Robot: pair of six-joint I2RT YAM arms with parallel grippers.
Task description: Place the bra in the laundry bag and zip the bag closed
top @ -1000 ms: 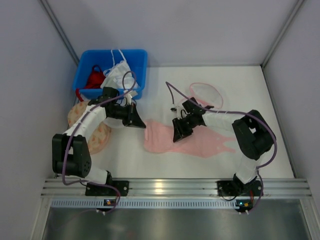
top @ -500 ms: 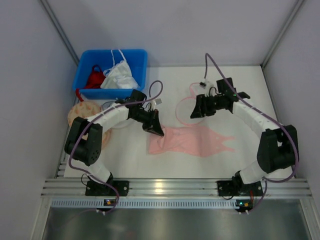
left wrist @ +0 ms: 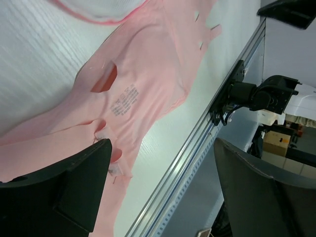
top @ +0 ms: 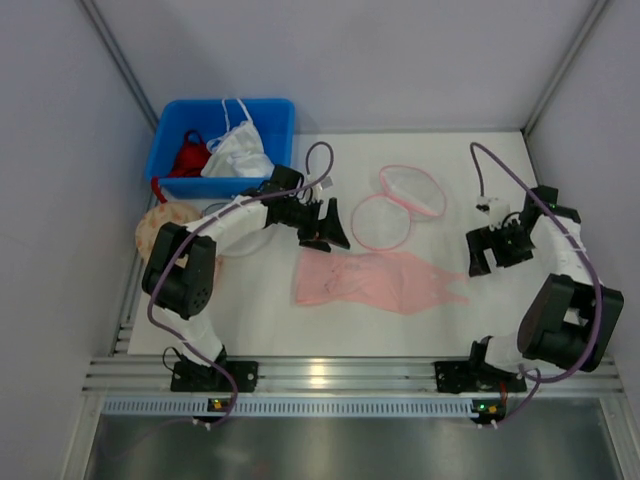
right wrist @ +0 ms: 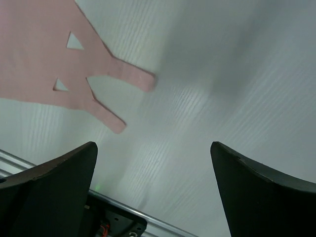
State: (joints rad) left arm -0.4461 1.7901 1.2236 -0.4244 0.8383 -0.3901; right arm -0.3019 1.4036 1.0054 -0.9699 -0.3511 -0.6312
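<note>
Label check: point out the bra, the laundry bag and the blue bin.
bra (top: 372, 282): top view, middle of the flat fabric.
laundry bag (top: 382, 222): top view, mesh of the nearer disc.
blue bin (top: 195, 186): top view, front wall.

I see the bra (top: 375, 282) spread flat near the middle, pale salmon pink, lying lengthwise left to right, with its narrow strap ends pointing right. Print shows on its fabric in my left wrist view. Just beyond it lies the laundry bag (top: 382, 222) — two joined round white mesh discs with thin pink rims, flat, one farther right. The near disc's rim meets the bra's far edge.
</note>
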